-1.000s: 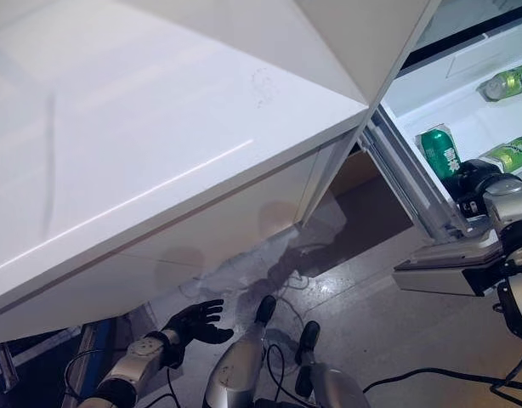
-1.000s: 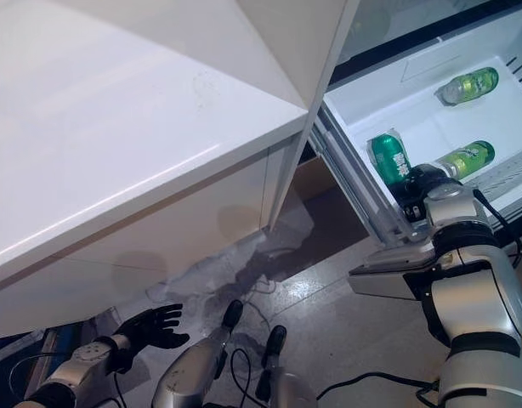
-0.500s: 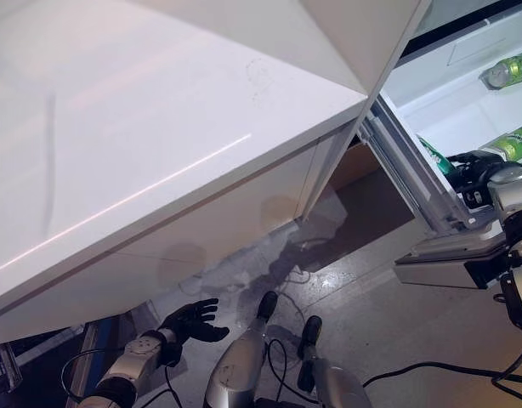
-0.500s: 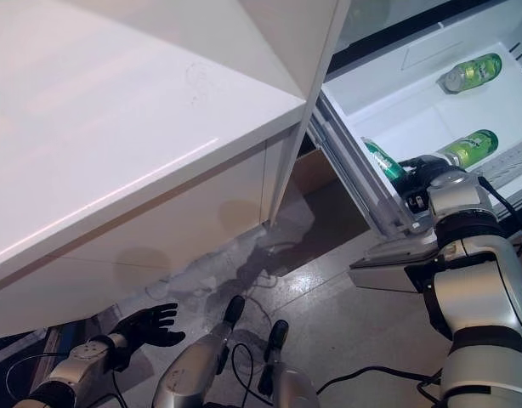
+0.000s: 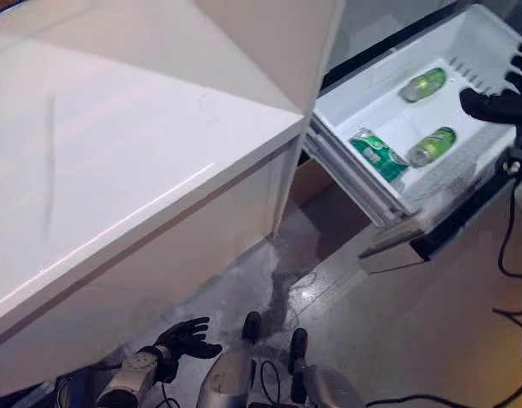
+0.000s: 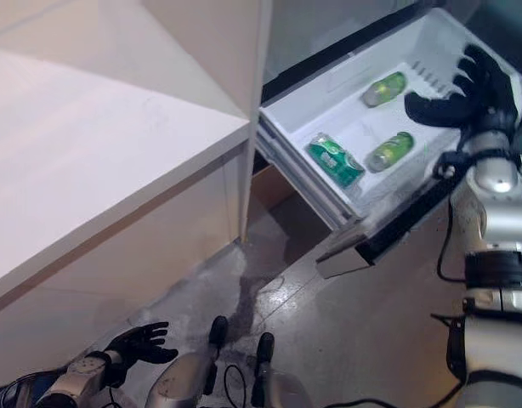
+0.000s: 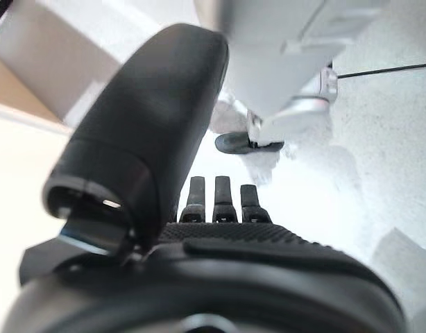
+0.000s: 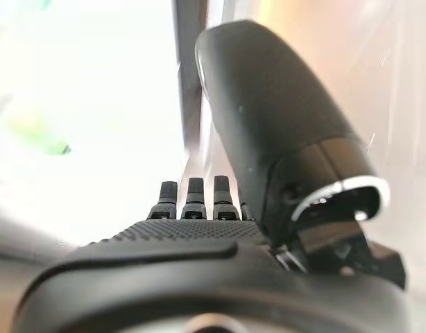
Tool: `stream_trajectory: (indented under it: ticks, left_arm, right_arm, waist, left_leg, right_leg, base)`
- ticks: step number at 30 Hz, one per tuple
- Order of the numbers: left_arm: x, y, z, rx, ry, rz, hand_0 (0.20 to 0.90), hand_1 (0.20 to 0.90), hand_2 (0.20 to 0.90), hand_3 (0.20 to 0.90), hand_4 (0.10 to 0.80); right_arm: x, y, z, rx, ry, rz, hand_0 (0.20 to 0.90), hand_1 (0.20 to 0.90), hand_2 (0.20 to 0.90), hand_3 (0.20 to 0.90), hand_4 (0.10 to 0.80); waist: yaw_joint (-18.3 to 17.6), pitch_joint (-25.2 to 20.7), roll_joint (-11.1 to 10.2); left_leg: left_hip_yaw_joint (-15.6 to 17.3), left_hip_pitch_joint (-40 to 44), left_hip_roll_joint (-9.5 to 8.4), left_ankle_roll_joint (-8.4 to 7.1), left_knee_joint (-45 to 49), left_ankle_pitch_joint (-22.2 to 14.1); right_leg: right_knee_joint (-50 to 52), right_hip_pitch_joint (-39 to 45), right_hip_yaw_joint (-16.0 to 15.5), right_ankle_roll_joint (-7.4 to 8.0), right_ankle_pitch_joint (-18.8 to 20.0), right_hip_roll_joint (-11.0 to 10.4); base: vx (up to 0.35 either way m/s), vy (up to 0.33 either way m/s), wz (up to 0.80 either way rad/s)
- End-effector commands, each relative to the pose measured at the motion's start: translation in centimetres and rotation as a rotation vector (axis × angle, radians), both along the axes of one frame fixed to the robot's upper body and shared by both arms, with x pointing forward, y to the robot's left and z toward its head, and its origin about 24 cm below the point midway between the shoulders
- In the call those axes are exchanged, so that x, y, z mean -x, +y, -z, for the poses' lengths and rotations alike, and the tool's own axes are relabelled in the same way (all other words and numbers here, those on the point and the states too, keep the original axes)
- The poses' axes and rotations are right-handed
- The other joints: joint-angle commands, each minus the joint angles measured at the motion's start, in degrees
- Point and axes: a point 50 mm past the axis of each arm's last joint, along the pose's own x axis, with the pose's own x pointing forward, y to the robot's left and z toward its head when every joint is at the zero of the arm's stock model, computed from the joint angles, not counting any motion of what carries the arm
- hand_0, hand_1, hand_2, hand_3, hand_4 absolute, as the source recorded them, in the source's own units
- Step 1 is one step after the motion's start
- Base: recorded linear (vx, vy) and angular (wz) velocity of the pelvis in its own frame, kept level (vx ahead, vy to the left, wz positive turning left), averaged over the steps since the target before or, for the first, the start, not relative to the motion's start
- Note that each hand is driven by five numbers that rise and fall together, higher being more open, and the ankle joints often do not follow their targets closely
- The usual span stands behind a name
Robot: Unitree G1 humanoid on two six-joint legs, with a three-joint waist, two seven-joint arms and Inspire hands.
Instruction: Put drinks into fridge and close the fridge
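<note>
A white fridge drawer [image 6: 346, 72] stands pulled open at the upper right. In it lie a green can [image 6: 335, 160] and two green bottles, one at the back [image 6: 384, 88] and one nearer the front [image 6: 388, 150]. My right hand [image 6: 465, 89] hovers over the drawer's right rim, its fingers spread and holding nothing; its straight fingers [image 8: 192, 198] also show in the right wrist view. My left hand [image 5: 186, 337] hangs low by the floor, open and empty, with its fingers [image 7: 216, 198] straight in the left wrist view.
A large white counter [image 5: 142, 153] fills the left and stands close to the drawer's left side. The drawer's dark-edged front panel [image 6: 388, 229] juts out over the grey floor [image 6: 354, 340].
The camera has shifted. My right hand has let go of the green can, which now lies in the drawer, and has risen to the drawer's right rim. The left hand stays low.
</note>
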Motion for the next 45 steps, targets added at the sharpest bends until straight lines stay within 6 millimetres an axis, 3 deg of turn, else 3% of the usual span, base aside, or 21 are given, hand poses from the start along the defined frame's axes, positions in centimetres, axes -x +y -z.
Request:
stream_trajectory:
  ticks: [1, 5, 10, 13, 17, 20, 27, 33, 35, 37, 39, 40, 41, 42, 44, 45]
  left_arm:
    - [4.0, -1.5, 2.5, 0.017, 0.129, 0.013, 0.9, 0.9, 0.9, 0.9, 0.8]
    - [4.3, -2.3, 2.9, 0.026, 0.157, 0.021, 0.9, 0.9, 0.9, 0.9, 0.8]
    - [4.2, -3.0, 3.0, 0.044, 0.153, 0.027, 0.9, 0.9, 0.9, 0.9, 0.8]
    - [4.0, -3.2, 2.9, 0.043, 0.135, 0.022, 0.9, 0.9, 0.9, 0.9, 0.8]
    - [3.3, -3.0, 2.5, 0.04, 0.086, -0.031, 0.9, 0.9, 0.9, 0.9, 0.8]
    - [3.0, -2.7, 2.3, 0.04, 0.073, -0.062, 0.9, 0.9, 0.9, 0.9, 0.8]
    - [1.7, -1.6, 1.4, 0.041, 0.032, -0.139, 0.9, 0.9, 0.9, 0.9, 0.8]
    - [1.9, -1.5, 1.5, 0.071, 0.023, -0.159, 0.9, 0.9, 0.9, 0.9, 0.8]
    - [2.4, -1.5, 1.7, 0.078, 0.029, -0.159, 0.9, 0.9, 0.9, 0.9, 0.8]
    - [2.6, -1.5, 1.7, 0.082, 0.031, -0.149, 0.9, 0.9, 0.9, 0.9, 0.8]
    - [2.7, -1.4, 1.7, 0.088, 0.033, -0.141, 0.9, 0.9, 0.9, 0.9, 0.8]
    - [2.7, -1.3, 1.7, 0.087, 0.036, -0.141, 0.9, 0.9, 0.9, 0.9, 0.8]
    - [2.7, -1.2, 1.7, 0.089, 0.036, -0.134, 0.9, 0.9, 0.9, 0.9, 0.8]
    - [2.9, -1.2, 1.7, 0.089, 0.04, -0.132, 0.9, 0.9, 0.9, 0.9, 0.8]
    - [2.9, -1.1, 1.7, 0.092, 0.041, -0.126, 0.9, 0.9, 0.9, 0.9, 0.8]
    - [3.0, -1.0, 1.7, 0.092, 0.043, -0.126, 0.9, 0.9, 0.9, 0.9, 0.8]
  right_arm:
    - [2.2, -0.8, 0.1, -0.026, -0.168, 0.049, 0.9, 0.9, 0.9, 0.9, 0.8]
    - [2.6, -0.4, 4.3, -0.213, -0.167, 0.03, 0.9, 0.9, 0.9, 0.9, 0.8]
    - [2.7, 0.2, 6.9, -0.353, -0.184, 0.008, 0.9, 0.9, 0.9, 0.9, 0.8]
    - [2.3, 0.7, 7.4, -0.372, -0.195, -0.019, 0.9, 0.9, 0.9, 0.9, 0.8]
    - [0.7, 1.4, 6.2, -0.413, -0.236, -0.09, 0.9, 0.9, 0.9, 0.9, 0.8]
    - [-0.1, 1.8, 5.3, -0.405, -0.246, -0.14, 0.9, 0.9, 0.9, 0.9, 0.8]
    - [-2.3, 3.6, -0.4, -0.326, -0.362, -0.266, 0.9, 0.9, 0.9, 0.9, 0.8]
    - [-3.8, 6.2, -4.2, -0.296, -0.428, -0.432, 0.9, 0.9, 0.9, 0.9, 0.8]
    - [-4.1, 7.0, -5.3, -0.269, -0.434, -0.478, 0.9, 0.9, 0.9, 0.9, 0.8]
    - [-4.5, 8.1, -6.6, -0.211, -0.43, -0.532, 0.9, 0.9, 0.9, 0.9, 0.8]
    - [-4.8, 8.9, -7.3, -0.177, -0.417, -0.576, 0.9, 0.9, 0.9, 0.9, 0.8]
    - [-4.9, 9.1, -7.4, -0.165, -0.407, -0.589, 0.9, 0.9, 0.9, 0.9, 0.8]
    - [-5.1, 9.7, -8.1, -0.139, -0.391, -0.604, 0.9, 0.9, 0.9, 0.9, 0.8]
    - [-5.3, 10.0, -8.2, -0.13, -0.381, -0.611, 0.9, 0.9, 0.9, 0.9, 0.8]
    - [-5.6, 10.6, -8.5, -0.113, -0.356, -0.638, 0.9, 0.9, 0.9, 0.9, 0.8]
    - [-5.6, 10.7, -8.5, -0.111, -0.351, -0.64, 0.9, 0.9, 0.9, 0.9, 0.8]
  waist:
    - [-2.91, -11.79, 1.95]
    - [-3.54, -12.75, 2.31]
    - [-3.01, -10.64, 2.08]
    - [-2.12, -8.52, 2.11]
    - [-0.4, -5.3, 3.46]
    - [0.15, -4.13, 4.1]
    - [2.55, -0.01, 5.86]
    - [4.77, 0.79, 6.73]
    - [5.61, 0.62, 6.87]
    - [6.59, 0.66, 7.12]
    - [7.18, 0.61, 7.23]
    - [7.43, 0.44, 7.18]
    - [7.99, 0.49, 7.22]
    - [8.31, 0.26, 7.11]
    - [9.21, 0.39, 7.22]
    - [9.38, 0.24, 7.13]
  left_leg:
    - [2.05, 0.72, 0.1, -0.41, 5.7, -8.42]
    - [3.25, 1.38, 0.21, -0.05, 8.96, -10.32]
    - [3.22, -1.36, 0.1, 0.67, 20.17, -14.96]
    - [3.21, -5.17, -0.38, 2.02, 28.83, -19.13]
    - [3.27, -12.05, -1.13, 3.56, 39.56, -23.2]
    - [2.97, -15.4, -1.9, 3.98, 43.55, -24.14]
    - [1.38, -24.15, -4.38, 5.01, 49.67, -23.75]
    - [-0.09, -26.23, -5.74, 5.0, 49.42, -22.63]
    - [-1.13, -25.55, -6.14, 4.74, 49.58, -24.25]
    - [-1.52, -25.87, -6.32, 4.65, 48.19, -21.98]
    - [-1.99, -25.77, -6.51, 4.56, 47.66, -21.61]
    - [-2.56, -25.16, -6.73, 4.47, 48.09, -23.31]
    - [-2.69, -25.44, -6.74, 4.45, 46.63, -21.08]
    - [-3.29, -24.79, -6.98, 4.34, 47.02, -22.8]
    - [-3.79, -24.65, -6.94, 4.26, 45.0, -20.31]
    - [-4.29, -23.97, -7.13, 4.17, 45.42, -22.04]
  right_leg:
    - [6.39, -3.95, -0.38, 0.77, -1.72, 1.17]
    - [8.58, -3.24, -0.13, 0.5, -2.94, 0.45]
    - [15.65, -3.8, -1.79, -0.84, -5.62, -1.74]
    - [22.66, -6.11, -3.15, -1.79, -8.19, -3.18]
    - [34.11, -12.44, -4.34, -3.4, -11.96, -4.54]
    - [38.69, -15.74, -4.24, -4.13, -13.45, -4.66]
    - [48.32, -26.07, -4.59, -5.59, -15.3, -4.75]
    - [49.63, -28.39, -5.48, -6.19, -15.76, -4.67]
    - [50.22, -27.67, -5.19, -5.8, -17.63, -4.48]
    - [49.21, -27.69, -6.29, -6.36, -16.09, -5.04]
    - [49.01, -27.48, -6.62, -6.37, -16.08, -5.24]
    - [49.66, -26.98, -6.07, -5.82, -17.68, -5.05]
    - [48.56, -27.04, -7.03, -6.27, -16.01, -5.45]
    - [49.11, -26.44, -6.46, -5.71, -17.62, -5.27]
    - [47.69, -25.94, -7.76, -6.02, -15.83, -6.07]
    - [48.27, -25.35, -7.17, -5.43, -17.42, -5.91]
  base:
    - [0.085, -0.013, -0.37]
    - [0.094, -0.043, -0.28]
    - [0.088, -0.044, -0.09]
    - [-0.027, -0.008, 0.13]
    - [-0.129, 0.043, 0.13]
    - [-0.091, 0.082, 0.14]
    - [-0.148, 0.087, 0.1]
    - [-0.026, 0.057, 0.02]
    - [0.086, 0.048, 0.1]
    - [-0.037, 0.072, 0.14]
    - [0.076, 0.049, -0.01]
    - [0.036, 0.048, 0.02]
    - [0.128, 0.023, 0.06]
    - [-0.02, 0.059, 0.17]
    - [0.058, 0.033, 0.22]
    - [0.127, 0.001, 0.22]
